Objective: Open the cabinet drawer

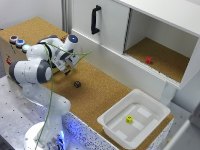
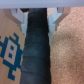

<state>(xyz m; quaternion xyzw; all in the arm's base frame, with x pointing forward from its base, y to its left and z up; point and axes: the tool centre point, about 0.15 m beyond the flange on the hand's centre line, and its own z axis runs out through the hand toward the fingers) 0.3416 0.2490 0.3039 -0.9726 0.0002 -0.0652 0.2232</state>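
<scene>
In the wrist view the cabinet drawer's black bar handle [image 2: 37, 50] runs between my two fingers. My gripper [image 2: 37, 20] is shut on it, one finger against each side. A smooth tan surface with a blue printed figure [image 2: 10, 50] lies on one side of the handle, and grainy cork [image 2: 67, 55] on the other. In the exterior view my gripper [image 1: 67, 64] is low over the cork top [image 1: 100, 90] at the exterior view's left. The arm hides the drawer there.
A large white cabinet door with a black vertical handle [image 1: 95, 20] stands behind. Its open compartment holds a red object [image 1: 148, 60]. A white bin [image 1: 150, 127] with a small yellow piece [image 1: 129, 119] sits at the right. A small dark object [image 1: 77, 84] lies on the cork. Coloured buttons [image 1: 20, 43] are at the left.
</scene>
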